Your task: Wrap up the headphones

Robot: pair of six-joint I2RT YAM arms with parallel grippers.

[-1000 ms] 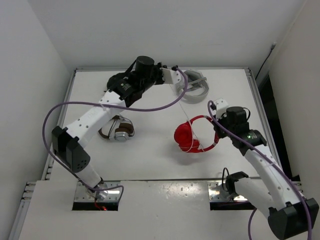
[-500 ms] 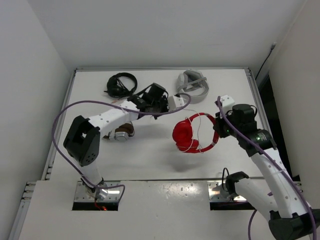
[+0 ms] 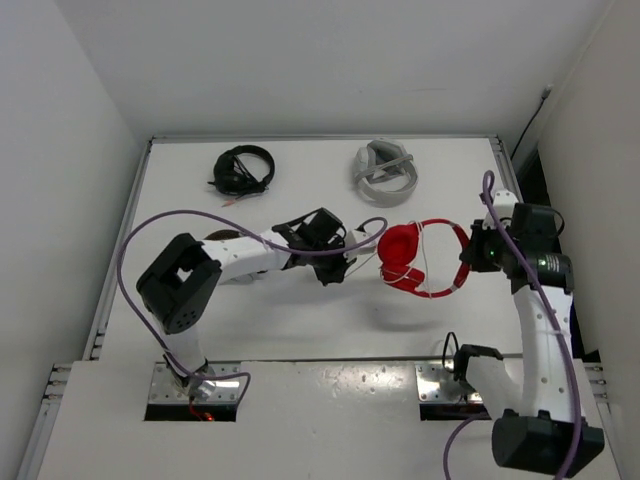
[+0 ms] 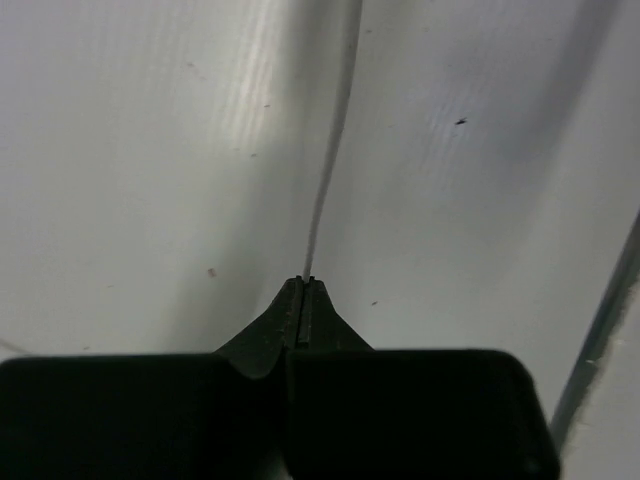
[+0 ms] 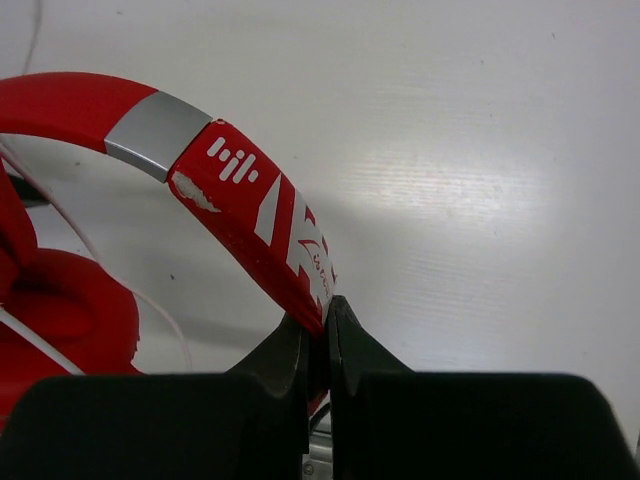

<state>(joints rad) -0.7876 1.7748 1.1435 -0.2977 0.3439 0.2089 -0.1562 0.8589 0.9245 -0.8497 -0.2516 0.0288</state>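
White table point(image 3: 300, 320), red headphones point(image 3: 402, 250) right of centre: right gripper point(image 5: 327, 305) clamped on the headband point(image 5: 250, 215), left gripper point(image 4: 303, 283) pinching the white cable point(image 4: 335, 150); wrapping seems under way, so next carry the cable round the headband.

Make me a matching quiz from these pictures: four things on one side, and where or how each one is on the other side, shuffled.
Column one:
1. left gripper
2. right gripper
3. black headphones
4. grey headphones

Column two:
A. lying at the back, right of centre
B. shut on the white cable
C. lying at the back left
D. shut on the red headband

Pairs: 1-B, 2-D, 3-C, 4-A
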